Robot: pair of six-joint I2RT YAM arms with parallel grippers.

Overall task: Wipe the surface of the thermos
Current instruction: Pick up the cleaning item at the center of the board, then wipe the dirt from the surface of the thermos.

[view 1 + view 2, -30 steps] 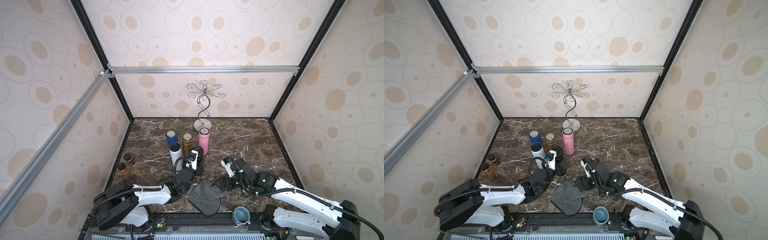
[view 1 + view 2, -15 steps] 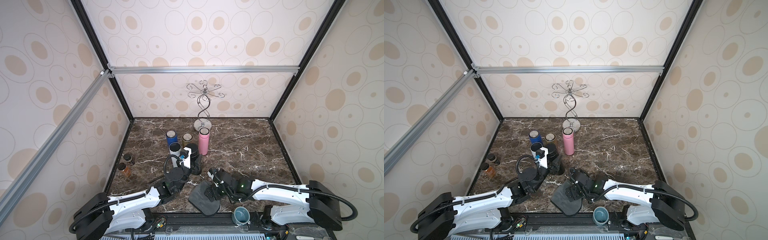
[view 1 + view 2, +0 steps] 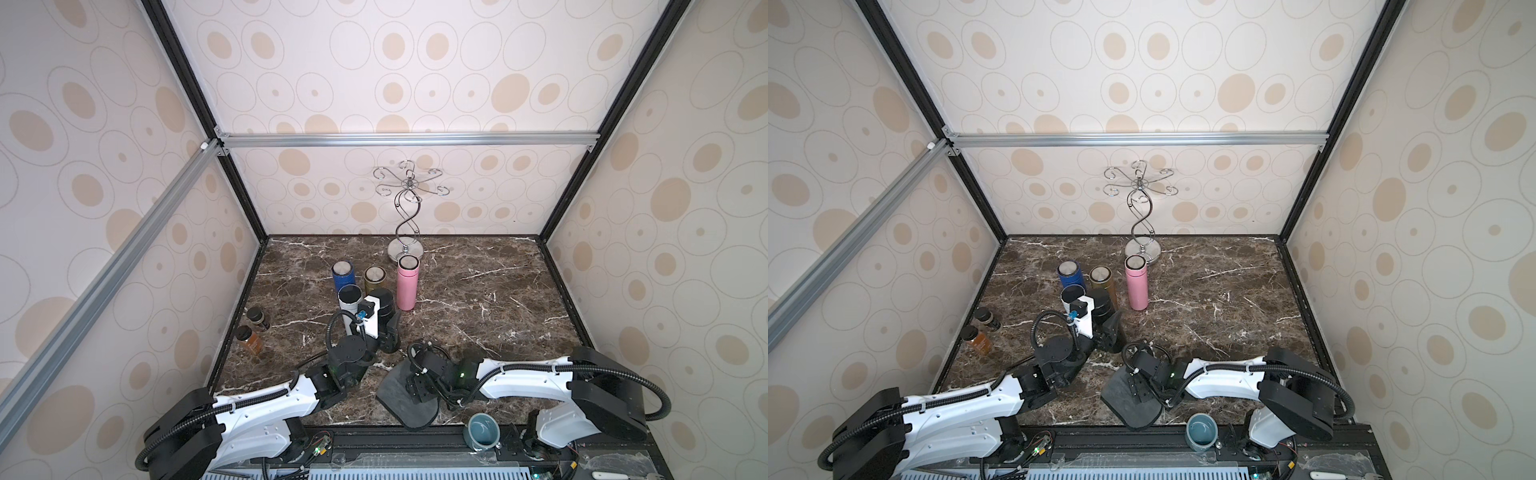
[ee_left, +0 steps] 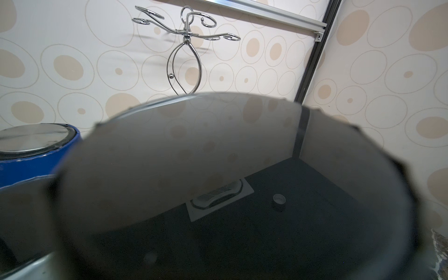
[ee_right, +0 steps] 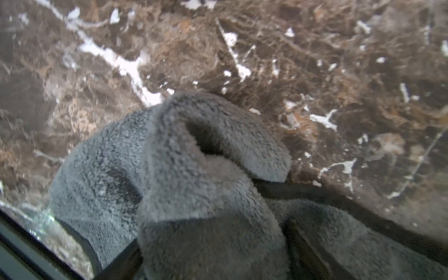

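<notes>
The black thermos (image 3: 384, 302) (image 3: 1100, 305) is held up off the table beside the other flasks at centre left. My left gripper (image 3: 386, 330) (image 3: 1108, 332) is shut on its body. The thermos lid (image 4: 218, 169) fills the left wrist view and hides the jaws. A grey cloth (image 3: 399, 405) (image 3: 1121, 403) lies near the table's front edge. My right gripper (image 3: 417, 386) (image 3: 1138, 384) is down on it. In the right wrist view a raised fold of the cloth (image 5: 194, 157) fills the gap between the dark fingers (image 5: 305, 242), which are closing on it from both sides.
A white flask (image 3: 349, 297), a blue one (image 3: 343, 272), a gold one (image 3: 375, 277) and a pink one (image 3: 406, 282) crowd the black thermos. A chrome stand (image 3: 406, 245) is behind them. Two spice jars (image 3: 257, 318) sit at the left wall. A teal cup (image 3: 483, 430) rests on the front rail.
My right arm has swung left and lowered onto the cloth, and its jaws have narrowed around a fold. The left gripper has moved only slightly while keeping its hold on the thermos.
</notes>
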